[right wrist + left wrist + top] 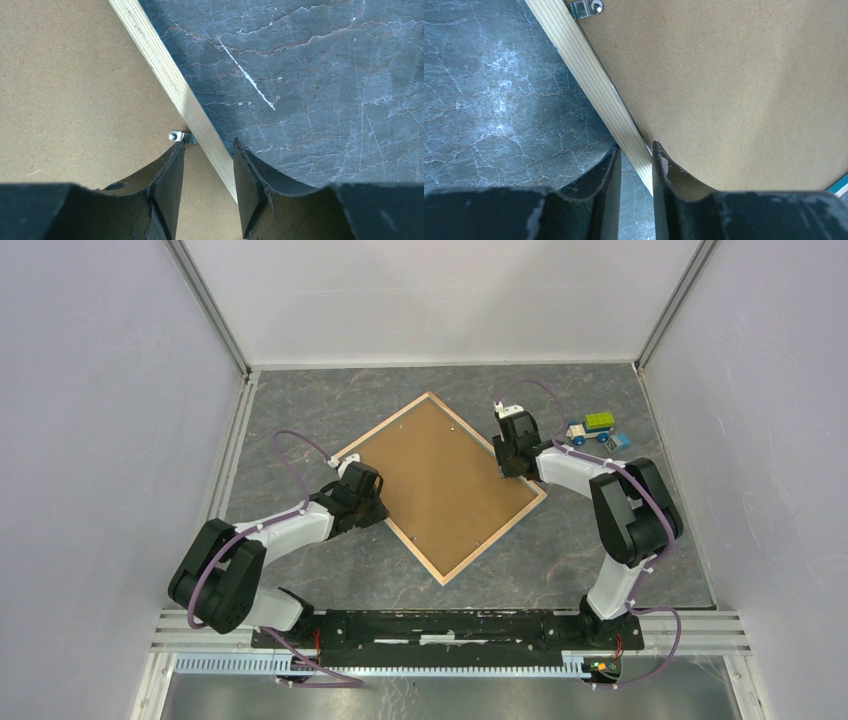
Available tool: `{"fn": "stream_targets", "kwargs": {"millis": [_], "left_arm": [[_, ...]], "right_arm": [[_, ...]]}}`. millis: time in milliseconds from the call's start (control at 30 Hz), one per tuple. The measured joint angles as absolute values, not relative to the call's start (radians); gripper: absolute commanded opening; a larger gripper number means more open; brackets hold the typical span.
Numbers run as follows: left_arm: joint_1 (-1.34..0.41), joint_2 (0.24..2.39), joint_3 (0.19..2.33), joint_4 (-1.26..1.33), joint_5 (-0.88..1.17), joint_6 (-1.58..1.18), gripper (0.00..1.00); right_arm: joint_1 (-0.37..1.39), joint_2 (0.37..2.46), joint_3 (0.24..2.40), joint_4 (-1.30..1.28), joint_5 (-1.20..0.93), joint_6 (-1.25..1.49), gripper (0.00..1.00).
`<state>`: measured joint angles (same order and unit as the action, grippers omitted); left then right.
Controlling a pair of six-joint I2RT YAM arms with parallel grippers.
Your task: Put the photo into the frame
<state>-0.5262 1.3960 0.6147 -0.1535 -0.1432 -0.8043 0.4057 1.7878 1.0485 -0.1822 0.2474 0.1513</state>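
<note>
Top external view: the frame (494,538) lies flat on the tabletop (300,420), back up, with a light wood rim around a brown backing sheet (445,480). It is turned like a diamond, one corner pointing far and one near, and its long axis runs from far left to near right. The left gripper (372,498) is at the near-left long side, about midway along it. The right gripper (510,465) is at the far-right long side, toward the right corner, so the frame lies between the two. Left wrist view: the fingers (610,172) are only narrowly parted and straddle the rim, one over the tabletop and the other over the backing sheet. The rim almost fills the gap, and I cannot tell whether it is pinched. A metal clip (585,8) sits further along the rim, lapping onto the backing sheet. Right wrist view: the fingers (172,172) also straddle the rim, one over the backing sheet and one over the tabletop. This gap is wider than the rim, with a strip of backing sheet showing inside it, so the gripper is partly open and not clamped. A second clip (180,136) sits just beside the inner fingertip. A small toy truck (592,426) with a green top and a blue block (620,440) lie far right on the tabletop, apart from the frame.
</note>
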Motion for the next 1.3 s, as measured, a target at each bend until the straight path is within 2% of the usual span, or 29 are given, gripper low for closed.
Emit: {"fn": "stream_targets", "kwargs": {"millis": [300, 633, 900, 1100, 1300], "left_arm": [[-0.525, 1.396, 0.614, -0.152, -0.138, -0.804, 0.18], [-0.523, 1.394, 0.612, -0.15, -0.135, -0.804, 0.18], [-0.517, 1.403, 0.618, -0.151, -0.134, -0.802, 0.2], [-0.455, 1.507, 0.733, -0.21, -0.071, -0.77, 0.2], [-0.389, 1.635, 0.873, -0.237, -0.031, -0.757, 0.22]], "right_arm": [[0.41, 1.806, 1.065, -0.185, 0.246, 0.134, 0.33], [0.41, 1.819, 1.088, -0.213, 0.249, 0.118, 0.04], [0.41, 1.822, 1.088, -0.197, 0.249, 0.104, 0.0], [0.402, 1.803, 1.055, -0.159, 0.247, 0.111, 0.0], [0.386, 1.673, 0.867, -0.034, 0.241, 0.214, 0.01]]}}
